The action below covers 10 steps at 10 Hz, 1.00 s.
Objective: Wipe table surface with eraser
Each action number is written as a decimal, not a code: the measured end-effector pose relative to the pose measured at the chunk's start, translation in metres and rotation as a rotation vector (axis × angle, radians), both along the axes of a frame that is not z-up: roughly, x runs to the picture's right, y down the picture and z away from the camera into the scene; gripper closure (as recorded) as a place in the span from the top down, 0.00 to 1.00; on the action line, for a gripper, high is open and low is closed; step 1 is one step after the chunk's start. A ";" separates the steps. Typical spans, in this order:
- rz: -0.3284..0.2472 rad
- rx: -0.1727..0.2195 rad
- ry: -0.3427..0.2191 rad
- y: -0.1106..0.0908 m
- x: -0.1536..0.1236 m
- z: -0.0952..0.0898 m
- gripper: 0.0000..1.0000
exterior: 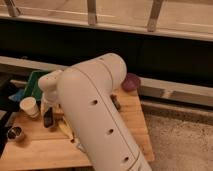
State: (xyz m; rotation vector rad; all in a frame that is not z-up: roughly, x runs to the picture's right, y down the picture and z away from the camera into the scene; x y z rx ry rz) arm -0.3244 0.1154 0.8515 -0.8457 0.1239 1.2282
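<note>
At the far left, we see a small metal cup [15, 133] near the left edge of the wooden table [45, 150], with a white paper cup [29, 106] just behind it and a green tray [36, 82] at the back-left corner. Moving right, our gripper [48, 119] hangs low over the left half of the tabletop, beside the paper cup; a dark block at its tip may be the eraser [48, 120], though we cannot tell whether the jaws are clamped on it. The bulky white arm [97, 120] covers the table's middle. Bare wood lies open along the front edge. At right, a purple bowl [131, 82] sits at the back-right corner, near the edge, with speckled floor [180, 145] beyond.
</note>
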 end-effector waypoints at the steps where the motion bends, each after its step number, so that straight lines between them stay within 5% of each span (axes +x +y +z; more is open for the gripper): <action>1: -0.007 0.003 -0.017 0.002 -0.006 -0.003 0.00; 5: -0.032 -0.052 -0.061 0.040 -0.017 -0.028 0.00; 8: 0.014 -0.107 0.022 0.062 0.018 -0.029 0.00; 10: 0.042 -0.103 0.074 0.049 0.039 -0.018 0.00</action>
